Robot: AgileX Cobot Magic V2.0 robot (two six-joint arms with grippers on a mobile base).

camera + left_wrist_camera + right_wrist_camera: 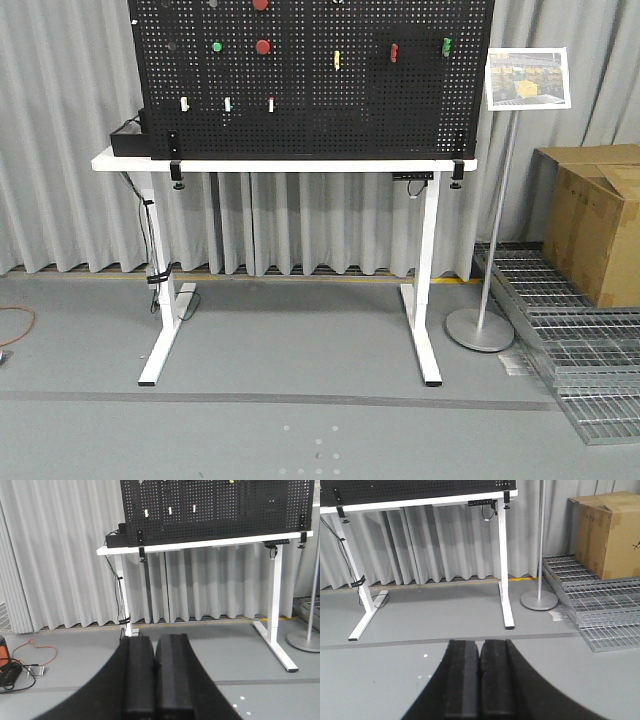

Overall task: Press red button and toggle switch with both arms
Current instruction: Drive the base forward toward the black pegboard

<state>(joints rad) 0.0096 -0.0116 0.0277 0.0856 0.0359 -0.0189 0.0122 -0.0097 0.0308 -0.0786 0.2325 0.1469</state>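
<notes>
L pincer [154, 675] has its tips together, nothing in it, far from the worktop [120, 160]. On the black board [310, 120] on the worktop, white toggle switches [184, 103] sit toward the left edge w/ the red button [263, 46] above them, facing out for easy poking. R pincer [480, 677]: tips together too, prob. for pressing.

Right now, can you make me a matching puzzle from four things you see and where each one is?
Things: 1 red button; 2 cardboard box; 3 framed picture; 4 black box.
Places: A far right, beside the grates; B on the table, left end; C on the pegboard; D atop a thin pole.
Pairs: 1-C, 2-A, 3-D, 4-B.
</notes>
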